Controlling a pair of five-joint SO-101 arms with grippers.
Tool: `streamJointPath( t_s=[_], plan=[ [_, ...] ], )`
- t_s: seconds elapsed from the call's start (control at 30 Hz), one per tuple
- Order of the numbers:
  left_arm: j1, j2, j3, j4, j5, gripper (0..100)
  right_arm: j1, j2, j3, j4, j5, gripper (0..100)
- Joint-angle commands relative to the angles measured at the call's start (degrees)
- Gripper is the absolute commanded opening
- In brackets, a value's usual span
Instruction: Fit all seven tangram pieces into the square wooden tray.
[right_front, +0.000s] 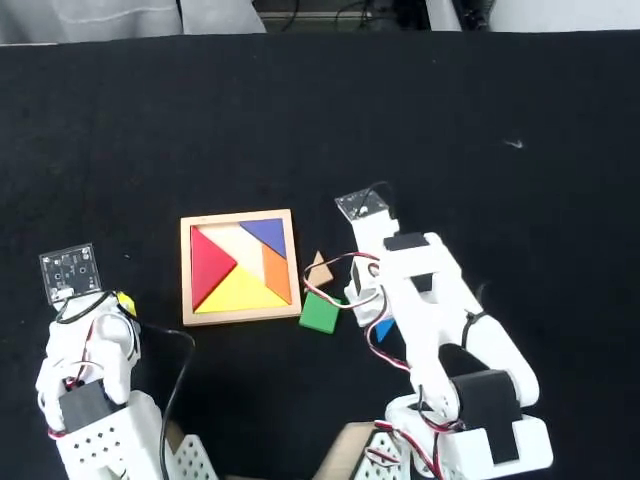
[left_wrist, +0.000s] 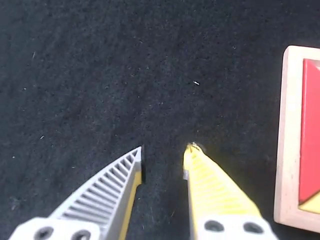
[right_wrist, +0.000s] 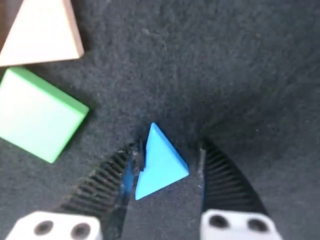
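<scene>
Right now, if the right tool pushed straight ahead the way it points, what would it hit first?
The blue triangle, lying between the right tool's open fingers; beyond it, probably just bare cloth.

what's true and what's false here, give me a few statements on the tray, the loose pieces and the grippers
The green square lies in the tray. False: it lies outside, beside the tray.
The blue triangle sits between the right gripper's fingers. True.
The left gripper holds a piece. False: it is open and empty.
A red triangle is in the tray. True.
</scene>
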Motion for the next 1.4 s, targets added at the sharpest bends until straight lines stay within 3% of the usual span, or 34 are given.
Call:
streamJointPath(
  t_s=[0.0, 0.63, 0.83, 0.93, 1.03, 1.23, 1.37],
  plan=[
    [-0.3, -0.4, -0.4, -1.1, 0.6, 15, -1.1, 1.8, -1.1, 0.4, 0.2, 14.1],
    [-0.3, -0.4, 1.5, -4.7, 0.6, 15, -0.8, 2.2, -7.8, 10.0, 0.2, 14.9],
    [-0.3, -0.4, 1.5, -4.7, 0.6, 15, 2.0, 2.3, -7.8, 11.3, -0.2, 30.4],
    [-0.3, -0.4, 1.5, -4.6, 0.6, 15, 3.2, 2.3, -7.6, 13.3, 2.1, 31.1],
    [-0.3, -0.4, 1.5, -4.6, 0.6, 15, 2.8, 2.4, -5.5, 13.3, 6.9, 28.8],
    [-0.3, -0.4, 1.5, -4.6, 0.6, 15, 2.5, 2.4, -4.8, 13.1, 7.9, 12.3],
    [-0.3, -0.4, 1.5, -4.6, 0.6, 15, 2.5, 2.4, -5.6, 12.3, 7.8, 13.3]
  ],
)
